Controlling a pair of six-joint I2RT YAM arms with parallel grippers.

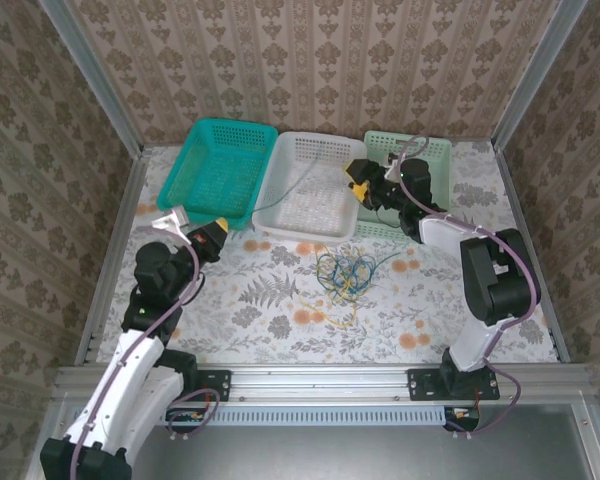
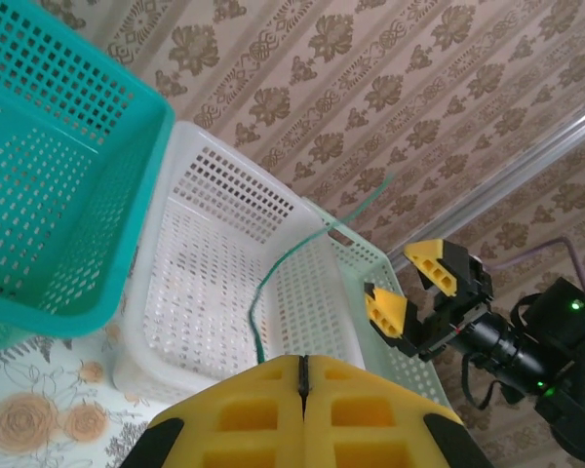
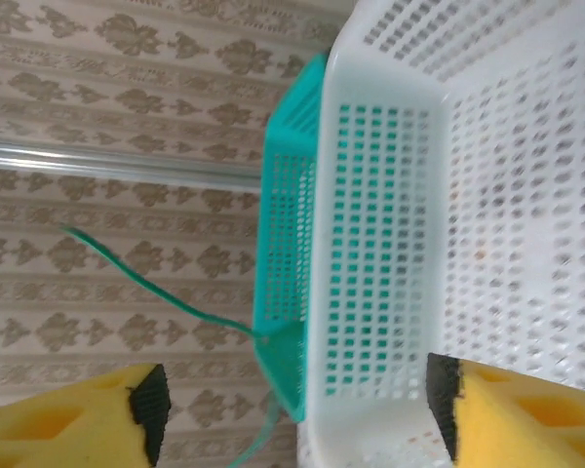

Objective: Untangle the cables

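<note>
A tangle of yellow, green and blue cables lies on the floral table between the two arms. One green cable runs apart from it, across the white basket. My right gripper hovers open over the white basket's right rim with nothing between its fingers. In the right wrist view the green cable runs past the baskets. My left gripper is shut near the teal basket's front corner. The green cable is held between its yellow fingers. My right gripper stands open.
A teal basket, the white basket and a light green basket stand side by side at the back. Patterned walls and metal frame posts close the table in on three sides.
</note>
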